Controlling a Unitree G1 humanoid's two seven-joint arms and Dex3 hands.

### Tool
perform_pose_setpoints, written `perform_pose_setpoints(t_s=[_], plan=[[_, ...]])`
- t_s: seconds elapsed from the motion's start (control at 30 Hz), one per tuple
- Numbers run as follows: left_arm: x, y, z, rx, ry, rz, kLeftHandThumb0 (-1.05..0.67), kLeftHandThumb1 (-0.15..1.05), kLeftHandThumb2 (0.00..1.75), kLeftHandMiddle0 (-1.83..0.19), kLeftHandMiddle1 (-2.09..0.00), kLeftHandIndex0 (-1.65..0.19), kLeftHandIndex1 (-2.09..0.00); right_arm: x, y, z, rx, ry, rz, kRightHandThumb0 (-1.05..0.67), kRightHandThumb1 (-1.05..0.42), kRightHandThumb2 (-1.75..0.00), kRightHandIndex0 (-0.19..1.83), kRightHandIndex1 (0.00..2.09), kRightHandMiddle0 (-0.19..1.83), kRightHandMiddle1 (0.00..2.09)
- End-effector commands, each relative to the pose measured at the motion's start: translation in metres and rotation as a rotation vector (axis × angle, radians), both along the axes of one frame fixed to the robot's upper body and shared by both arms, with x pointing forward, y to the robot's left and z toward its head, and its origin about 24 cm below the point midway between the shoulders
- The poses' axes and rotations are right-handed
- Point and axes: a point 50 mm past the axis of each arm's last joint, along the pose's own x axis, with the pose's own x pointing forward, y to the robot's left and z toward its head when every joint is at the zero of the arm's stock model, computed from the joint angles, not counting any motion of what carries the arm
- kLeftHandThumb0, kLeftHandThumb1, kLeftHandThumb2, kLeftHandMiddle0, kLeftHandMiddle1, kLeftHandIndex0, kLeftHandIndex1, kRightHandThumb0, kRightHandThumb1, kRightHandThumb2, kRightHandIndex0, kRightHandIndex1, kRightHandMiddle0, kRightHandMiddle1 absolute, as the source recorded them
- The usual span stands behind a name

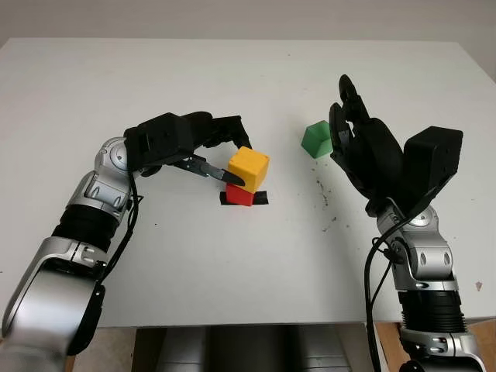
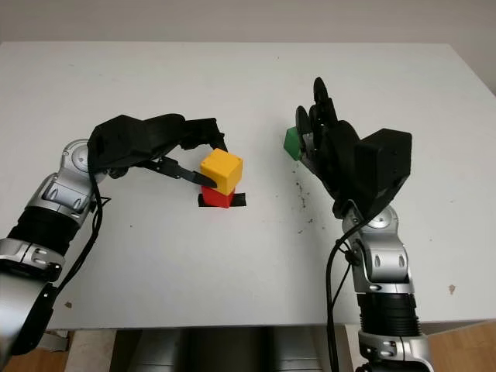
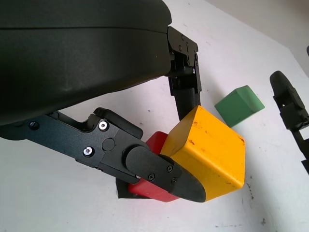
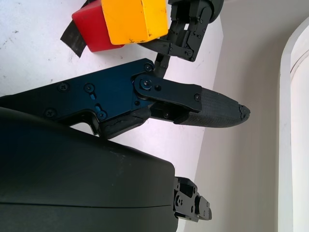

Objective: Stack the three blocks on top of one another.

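A yellow block (image 1: 249,167) sits tilted on top of a red block (image 1: 239,194), which stands on a black tape mark (image 1: 261,198) near the table's middle. My left hand (image 1: 227,157) is shut on the yellow block, one finger (image 3: 186,87) behind it and one (image 3: 164,174) in front. A green block (image 1: 316,139) lies on the table to the right, apart from the stack. My right hand (image 1: 350,124) is open and raised just right of the green block, not touching it.
The white table (image 1: 232,271) has a few dark specks (image 1: 325,203) near the right arm. Its front edge runs along the bottom, with open surface in front of the stack.
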Motion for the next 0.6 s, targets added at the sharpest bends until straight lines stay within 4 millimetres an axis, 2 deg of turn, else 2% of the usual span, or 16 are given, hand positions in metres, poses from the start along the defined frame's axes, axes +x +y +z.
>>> perform_pose_setpoints(t_s=[0.0,0.57], plan=[[0.0006,0.0030,0.0033,0.025,-0.009,0.004,-0.50,0.98,0.05,-0.15,-0.06,-0.28,-1.62,-0.0019,0.0005,0.0010,0.002,-0.010,0.000,-0.74,-1.05,-0.64,-0.19,0.00,-0.19,0.00],[0.0004,0.0080,0.0041,0.035,-0.026,0.030,-0.50,0.99,0.06,-0.14,-0.05,-0.21,-1.65,-0.0022,0.0016,0.0013,0.009,-0.011,0.001,-0.74,-1.05,-0.63,-0.19,0.00,-0.19,0.00]])
